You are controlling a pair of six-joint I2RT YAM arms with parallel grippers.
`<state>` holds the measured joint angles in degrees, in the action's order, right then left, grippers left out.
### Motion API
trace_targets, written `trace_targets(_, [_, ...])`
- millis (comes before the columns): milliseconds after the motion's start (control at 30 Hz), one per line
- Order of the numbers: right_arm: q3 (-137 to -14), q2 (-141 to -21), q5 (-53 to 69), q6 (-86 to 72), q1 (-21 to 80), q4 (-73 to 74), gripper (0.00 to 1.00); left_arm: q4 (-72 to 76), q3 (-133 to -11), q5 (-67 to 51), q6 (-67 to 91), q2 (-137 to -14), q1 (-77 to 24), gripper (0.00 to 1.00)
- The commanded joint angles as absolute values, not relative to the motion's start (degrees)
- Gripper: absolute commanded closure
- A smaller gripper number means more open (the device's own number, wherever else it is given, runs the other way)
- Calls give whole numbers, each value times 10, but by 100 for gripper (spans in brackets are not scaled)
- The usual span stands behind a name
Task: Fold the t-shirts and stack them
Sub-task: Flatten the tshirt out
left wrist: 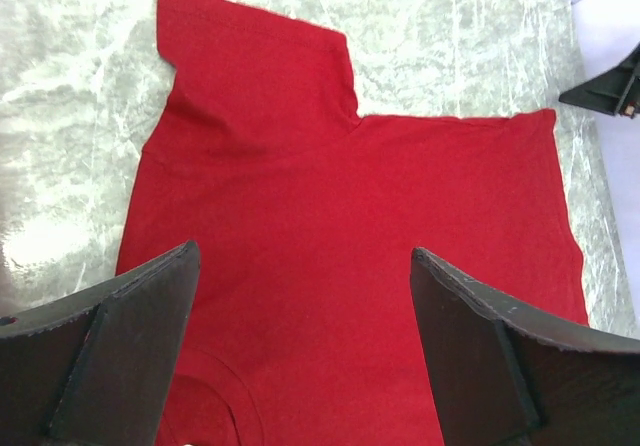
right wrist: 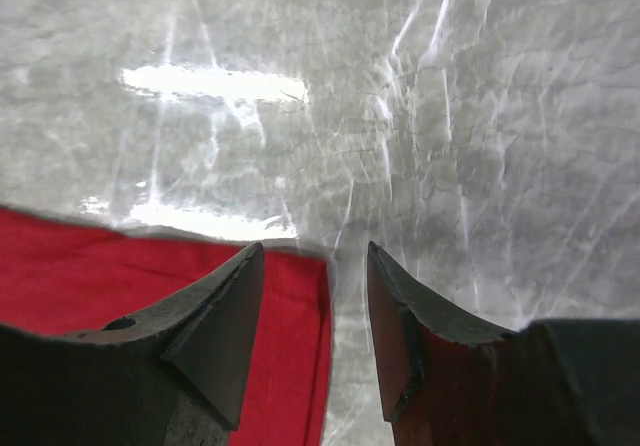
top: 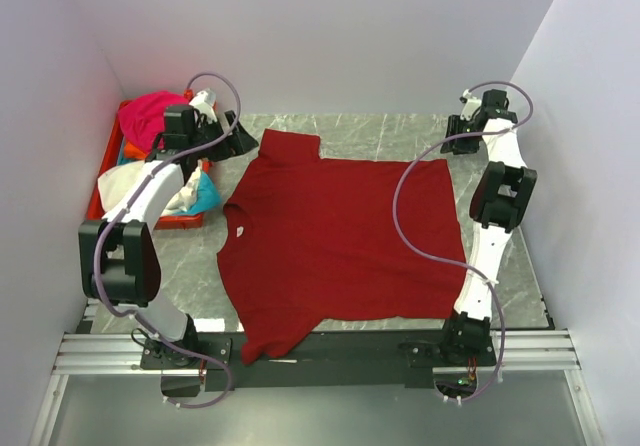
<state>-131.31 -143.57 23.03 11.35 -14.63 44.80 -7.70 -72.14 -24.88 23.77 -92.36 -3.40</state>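
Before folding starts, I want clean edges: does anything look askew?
The dark red t-shirt lies flat, but its near sleeve overhangs the table edge onto the black rail between the arm bases.

The top camera looks steeply down from the near side on the whole table (top: pixel 400 131). The left wrist camera faces the dark red t-shirt (left wrist: pixel 330 246) from some height, the right one from very near its corner; all views share this shirt

No readable text anywhere; small white neck tag (top: pixel 240 231) on dark red t-shirt (top: pixel 340 236), possibly printed, illegible.
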Motion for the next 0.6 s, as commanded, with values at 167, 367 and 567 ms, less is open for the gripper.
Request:
trace_targets(167, [-1330, -1440, 175, 127, -133, 493, 49, -77, -765, -290, 243, -954, -32, 9])
trace_targets(367, [-1346, -1458, 178, 136, -131, 524, 54, -80, -769, -295, 243, -965, -32, 9])
trace_targets(567, [-1374, -1476, 189, 149, -127, 552, 62, -86, -797, -296, 249, -997, -33, 10])
